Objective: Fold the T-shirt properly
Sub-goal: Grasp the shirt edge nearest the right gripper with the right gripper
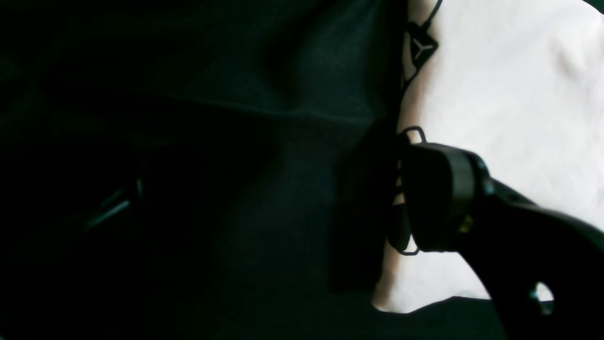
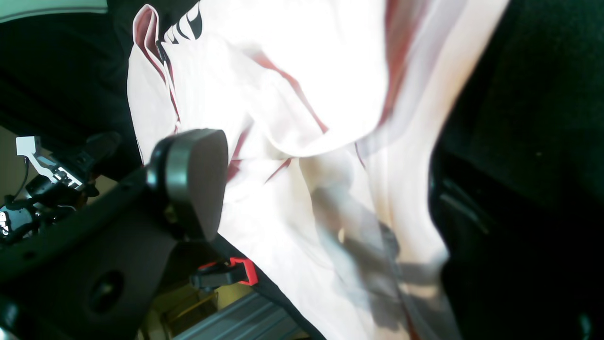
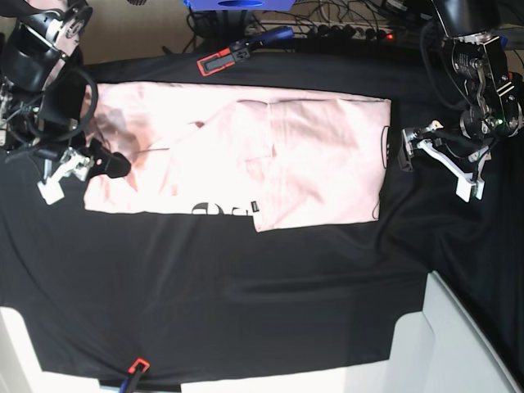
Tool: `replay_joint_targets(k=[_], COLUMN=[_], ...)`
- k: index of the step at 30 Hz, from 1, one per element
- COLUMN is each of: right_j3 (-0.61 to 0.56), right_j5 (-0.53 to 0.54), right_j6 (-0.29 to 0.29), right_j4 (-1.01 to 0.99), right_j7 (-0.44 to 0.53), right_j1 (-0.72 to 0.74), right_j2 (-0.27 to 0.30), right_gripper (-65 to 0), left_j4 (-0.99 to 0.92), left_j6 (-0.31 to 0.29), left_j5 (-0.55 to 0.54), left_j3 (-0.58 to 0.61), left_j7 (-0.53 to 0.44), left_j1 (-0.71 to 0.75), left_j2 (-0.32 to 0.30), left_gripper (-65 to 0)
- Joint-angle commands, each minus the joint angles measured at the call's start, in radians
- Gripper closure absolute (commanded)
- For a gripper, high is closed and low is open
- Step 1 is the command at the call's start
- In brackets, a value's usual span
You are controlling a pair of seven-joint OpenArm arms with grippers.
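The pale pink T-shirt (image 3: 311,155) lies on the black table cloth (image 3: 246,295), its right part folded over into a flatter block. Bits of black lettering (image 3: 219,210) show at its front edge. My right gripper (image 3: 104,157) hovers at the shirt's left end, open, with rumpled shirt fabric (image 2: 302,94) lying below and between its wide-apart fingers (image 2: 193,179). My left gripper (image 3: 408,147) sits just off the shirt's right edge, open. One of its pads (image 1: 439,198) hangs over the shirt's edge (image 1: 509,94); the other is lost in the dark over the cloth.
A red and black clamp (image 3: 225,59) grips the cloth's far edge and another (image 3: 135,368) the near edge. A blue box (image 3: 233,4) and cables (image 3: 352,29) lie behind the table. White panels (image 3: 458,344) stand at the near corners.
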Motion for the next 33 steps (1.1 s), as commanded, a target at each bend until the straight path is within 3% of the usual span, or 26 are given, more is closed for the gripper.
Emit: replay_joint_targets(k=[1, 9, 14, 15, 25, 27, 31, 33], right_j3=[-0.004, -0.004, -0.004, -0.004, -0.006, -0.006, -0.004, -0.003], right_j5=[-0.025, -0.027, -0.027, -0.027, -0.03, -0.03, -0.027, -0.025], right_j6=[-0.001, -0.001, -0.001, -0.001, -0.001, -0.001, -0.001, -0.001], right_j4=[0.005, 0.005, 0.002, 0.002, 0.001, 0.001, 0.001, 0.001], right_j7=[-0.036, -0.036, -0.036, -0.036, -0.036, -0.037, -0.037, -0.036], right_j1=[0.003, 0.003, 0.006, 0.006, 0.009, 0.009, 0.009, 0.011], right_j2=[0.003, 0.003, 0.003, 0.003, 0.004, 0.004, 0.004, 0.003], right_gripper=[-45.6, -21.8, -0.3, 0.0, -3.3, -13.5, -43.2, -45.8], left_j4=[0.013, 0.013, 0.013, 0.013, 0.013, 0.013, 0.011, 0.011], left_j6=[-0.002, -0.002, -0.002, -0.002, -0.002, -0.002, -0.002, -0.002], left_j5=[-0.009, -0.009, -0.009, -0.009, -0.009, -0.009, -0.008, -0.008], left_j3=[-0.004, -0.001, -0.001, -0.001, 0.002, 0.002, 0.002, 0.002], left_j7=[-0.018, -0.018, -0.018, -0.018, -0.018, -0.018, -0.018, -0.018], left_j1=[-0.009, -0.009, -0.009, -0.009, -0.009, -0.009, -0.009, -0.009], left_j2=[-0.017, -0.017, -0.017, -0.017, -0.017, -0.017, -0.017, -0.017], left_gripper=[-65.0, -65.0, -65.0, -65.0, -65.0, -65.0, -65.0, -65.0])
